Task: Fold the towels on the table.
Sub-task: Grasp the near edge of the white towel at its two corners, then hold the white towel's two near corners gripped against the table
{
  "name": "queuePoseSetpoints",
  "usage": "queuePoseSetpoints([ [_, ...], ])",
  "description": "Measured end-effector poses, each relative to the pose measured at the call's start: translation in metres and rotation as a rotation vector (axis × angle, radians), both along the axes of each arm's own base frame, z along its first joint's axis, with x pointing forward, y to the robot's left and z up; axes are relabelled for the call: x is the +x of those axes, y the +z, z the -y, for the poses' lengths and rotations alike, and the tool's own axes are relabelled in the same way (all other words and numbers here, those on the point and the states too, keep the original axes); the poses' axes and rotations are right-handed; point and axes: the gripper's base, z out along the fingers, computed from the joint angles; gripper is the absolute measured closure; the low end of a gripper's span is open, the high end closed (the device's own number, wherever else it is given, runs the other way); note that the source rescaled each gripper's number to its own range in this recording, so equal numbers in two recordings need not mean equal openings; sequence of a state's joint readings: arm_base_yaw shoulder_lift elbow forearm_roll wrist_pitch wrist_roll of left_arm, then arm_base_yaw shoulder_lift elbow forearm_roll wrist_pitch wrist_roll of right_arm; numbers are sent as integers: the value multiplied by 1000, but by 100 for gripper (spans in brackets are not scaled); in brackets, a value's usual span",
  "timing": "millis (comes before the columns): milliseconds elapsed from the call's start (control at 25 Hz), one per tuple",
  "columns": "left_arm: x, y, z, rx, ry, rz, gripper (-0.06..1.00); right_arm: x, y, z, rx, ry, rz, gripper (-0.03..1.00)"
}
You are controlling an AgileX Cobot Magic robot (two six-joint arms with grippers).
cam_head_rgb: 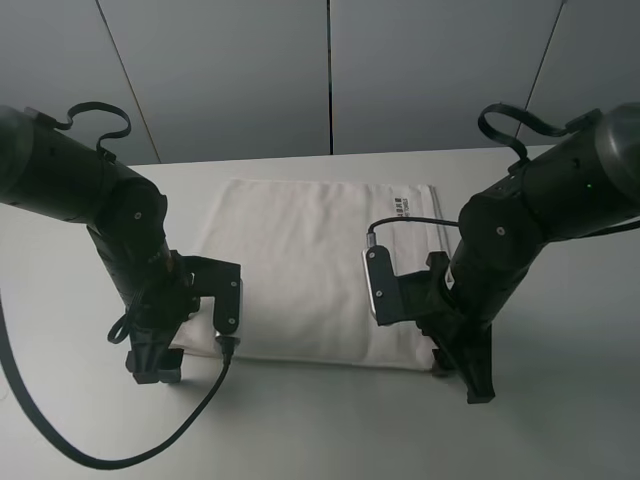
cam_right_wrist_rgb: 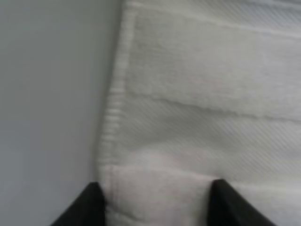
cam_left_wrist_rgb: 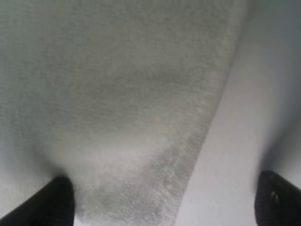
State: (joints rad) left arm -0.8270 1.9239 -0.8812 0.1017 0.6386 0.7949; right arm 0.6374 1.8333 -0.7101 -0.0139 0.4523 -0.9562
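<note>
Corner-pinching is, by the look of the pose, the step both arms are setting up. The towel [cam_head_rgb: 300,270] is lying flat and unfolded on the table [cam_head_rgb: 560,430], with its label [cam_head_rgb: 405,207] showing near the towel's far right corner. The left gripper [cam_head_rgb: 152,368] is hovering at the towel's near left corner and the right gripper [cam_head_rgb: 462,380] at its near right corner.

Both sets of jaws are standing apart and holding nothing. In the left wrist view one finger [cam_left_wrist_rgb: 51,202] is sitting over the terry cloth while the other is well off the towel, over bare table. In the right wrist view one finger [cam_right_wrist_rgb: 87,207] is lying just outside the towel's stitched hem [cam_right_wrist_rgb: 113,117] and the other is over the cloth inside it. Whether any tip is touching the towel is too blurred to tell.

To do this well, each gripper should probably be coming down until its tips are pressing the table. It should then be closing so that the hem, not just loose pile, is caught between the pads. The left jaws are spread wide, so closing slowly is likely the safer way to avoid bunching the corner. Taking equal bites from the towel's near edge should help the two corners rise level for a square fold toward the towel's far edge.
</note>
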Motion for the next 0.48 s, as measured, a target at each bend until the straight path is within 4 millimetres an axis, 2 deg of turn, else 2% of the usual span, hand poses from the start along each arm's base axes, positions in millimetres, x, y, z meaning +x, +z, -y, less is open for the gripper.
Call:
queuePoseSetpoints([
  [160, 0, 0, 0, -1, 10, 1, -5, 0, -1, 0, 4, 23, 9, 96],
  [280, 0, 0, 0, -2, 10, 2, -5, 0, -1, 0, 4, 27, 9, 97],
  [360, 1, 0, 0, -5, 3, 10, -2, 0, -1, 0, 5, 30, 10, 97],
  [440, 3, 0, 1, -9, -14, 27, 14, 0, -1, 0, 5, 30, 10, 97],
  [480, 4, -1, 1, -12, -24, 37, 27, 0, -1, 0, 5, 30, 10, 97],
])
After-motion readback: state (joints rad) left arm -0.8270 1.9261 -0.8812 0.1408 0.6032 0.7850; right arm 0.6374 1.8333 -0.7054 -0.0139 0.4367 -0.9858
